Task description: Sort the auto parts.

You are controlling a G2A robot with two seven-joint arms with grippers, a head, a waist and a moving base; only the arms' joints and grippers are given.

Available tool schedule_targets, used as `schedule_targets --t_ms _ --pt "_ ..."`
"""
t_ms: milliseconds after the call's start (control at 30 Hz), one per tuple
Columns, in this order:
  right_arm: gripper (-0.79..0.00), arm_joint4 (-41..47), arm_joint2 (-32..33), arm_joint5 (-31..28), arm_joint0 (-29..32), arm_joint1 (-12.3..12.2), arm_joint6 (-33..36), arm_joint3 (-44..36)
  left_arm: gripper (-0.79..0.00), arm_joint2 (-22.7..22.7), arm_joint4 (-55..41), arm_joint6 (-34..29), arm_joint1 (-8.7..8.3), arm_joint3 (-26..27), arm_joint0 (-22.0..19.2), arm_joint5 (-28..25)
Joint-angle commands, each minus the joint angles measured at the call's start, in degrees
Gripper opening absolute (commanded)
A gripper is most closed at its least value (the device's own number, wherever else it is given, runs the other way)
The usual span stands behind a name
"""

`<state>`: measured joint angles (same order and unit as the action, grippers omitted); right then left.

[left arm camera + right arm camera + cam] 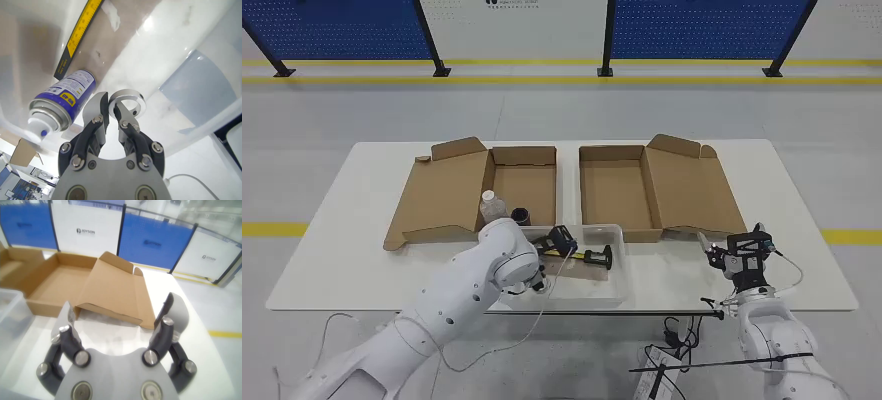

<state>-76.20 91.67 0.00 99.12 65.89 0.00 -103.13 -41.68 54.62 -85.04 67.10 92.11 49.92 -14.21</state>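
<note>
**Left claw (111, 103) pinching a silver ring (139, 108)**

Left claw is squeezing the side of the silver ring, with one finger inside the hole and one finger outside. The ring is being held inside the white bin (170, 47), just beside a blue spray can (66, 96) that is standing upright. A yellow and black ruler (79, 36) is lying behind the can. Right claw (119, 308) is hanging wide open, holding nothing, over the table (37, 330) near a cardboard box (62, 275).
</note>
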Motion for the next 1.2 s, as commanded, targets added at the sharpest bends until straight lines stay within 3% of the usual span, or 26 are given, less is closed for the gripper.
schedule_targets --t_ms 0,300,600,1167 --pt "0.000 0.00 0.00 0.00 0.00 0.00 0.00 0.00 -0.785 -0.81 -0.05 0.35 -0.14 1.88 -0.01 0.41" --pt "0.000 0.00 0.00 0.00 0.00 0.00 0.00 0.00 -0.785 -4.95 -5.25 2.40 -0.53 8.05 0.29 2.01" --pt "0.000 0.00 0.00 0.00 0.00 0.00 0.00 0.00 -0.785 -11.69 -24.69 4.59 -1.01 11.28 0.89 0.86" --pt "0.000 0.00 0.00 0.00 0.00 0.00 0.00 0.00 -0.785 -23.29 -63.20 6.81 -2.81 10.89 2.39 -11.84"
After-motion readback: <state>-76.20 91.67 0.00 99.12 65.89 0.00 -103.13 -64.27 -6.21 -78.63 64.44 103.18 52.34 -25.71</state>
